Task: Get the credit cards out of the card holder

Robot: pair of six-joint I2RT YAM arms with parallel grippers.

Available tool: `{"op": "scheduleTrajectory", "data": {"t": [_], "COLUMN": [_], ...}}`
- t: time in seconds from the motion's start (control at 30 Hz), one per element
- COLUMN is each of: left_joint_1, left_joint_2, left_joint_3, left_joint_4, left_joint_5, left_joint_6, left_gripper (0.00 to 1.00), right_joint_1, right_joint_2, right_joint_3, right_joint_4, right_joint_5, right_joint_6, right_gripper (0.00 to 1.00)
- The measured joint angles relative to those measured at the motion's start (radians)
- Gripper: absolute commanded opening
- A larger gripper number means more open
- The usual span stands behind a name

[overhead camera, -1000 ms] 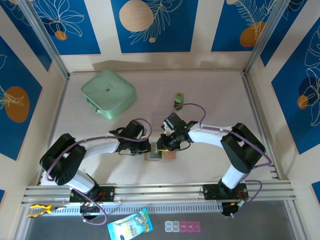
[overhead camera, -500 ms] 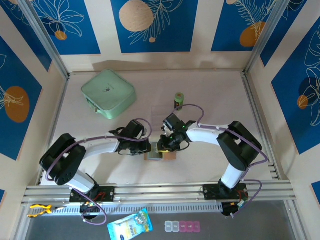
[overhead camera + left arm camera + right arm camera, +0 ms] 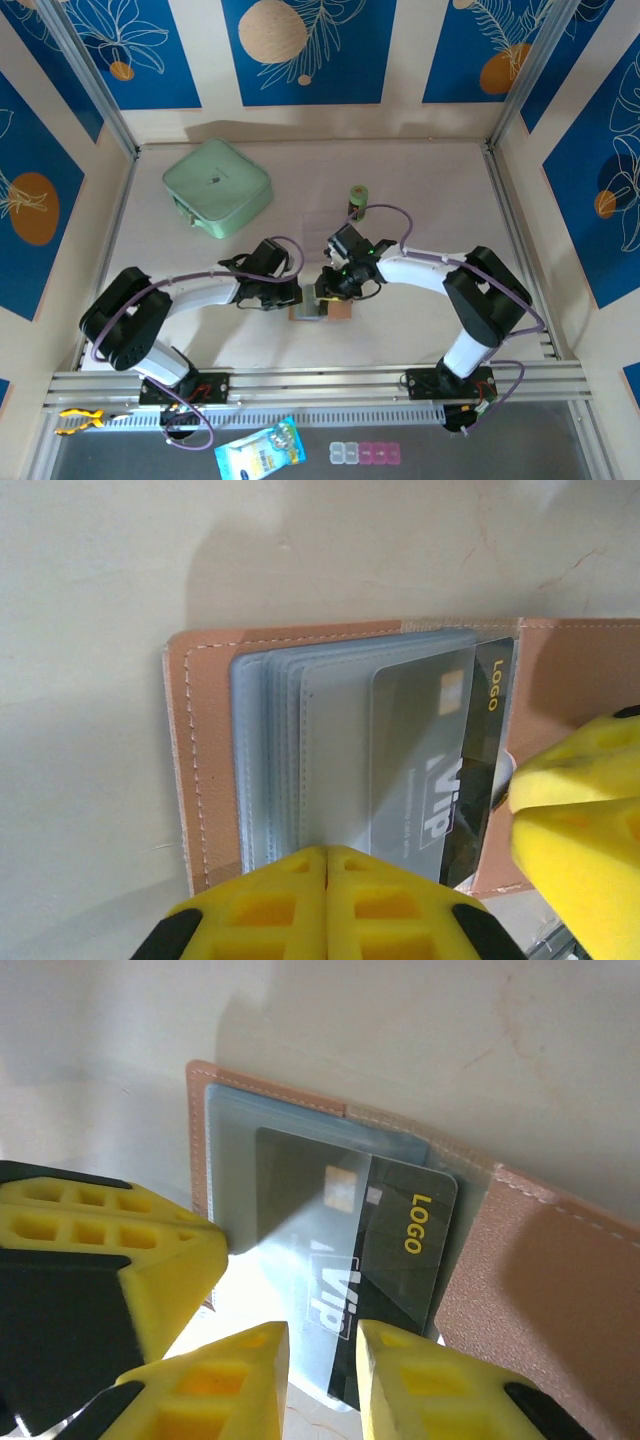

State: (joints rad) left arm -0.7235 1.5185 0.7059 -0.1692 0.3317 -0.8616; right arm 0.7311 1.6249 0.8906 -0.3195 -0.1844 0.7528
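The tan card holder [image 3: 341, 312] lies open on the table between both arms. Its grey plastic sleeves [image 3: 300, 740] face up. A dark credit card [image 3: 482, 770] marked LOGO and Vip sticks partly out of a sleeve toward the holder's right half. My left gripper [image 3: 327, 856] is shut, with its tips resting on the sleeves' near edge. My right gripper [image 3: 325, 1348] stands narrowly open over the card [image 3: 400, 1245], and the card's near edge shows in the gap. The left gripper's finger [image 3: 110, 1250] sits on the sleeves beside it.
A mint-green square case [image 3: 217, 187] lies at the back left. A small green cylinder [image 3: 358, 200] stands behind the holder [image 3: 545, 1280]. The metal rail [image 3: 320, 385] runs along the near edge, with a blue packet [image 3: 260, 452] below it.
The right gripper's jaws have parted slightly over the card. The left arm and the holder have stayed in place.
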Motion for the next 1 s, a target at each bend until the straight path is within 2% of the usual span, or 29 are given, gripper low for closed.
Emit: {"op": "scheduleTrajectory", "data": {"t": [0.37, 1.0], "left_joint_1": [-0.018, -0.021], "left_joint_2": [-0.002, 0.035], "left_joint_3": [0.032, 0.032], "left_joint_4": [-0.004, -0.015], "left_joint_5": [0.026, 0.014], "left_joint_6": [0.000, 0.007], "left_gripper": [0.05, 0.03], "right_joint_1": [-0.054, -0.068], "right_joint_2": [-0.034, 0.013], "right_joint_3": [-0.084, -0.108], "right_joint_4": [0.057, 0.129], "right_joint_5": [-0.038, -0.100], "right_joint_6": [0.014, 0.014], "right_gripper": [0.28, 0.27]}}
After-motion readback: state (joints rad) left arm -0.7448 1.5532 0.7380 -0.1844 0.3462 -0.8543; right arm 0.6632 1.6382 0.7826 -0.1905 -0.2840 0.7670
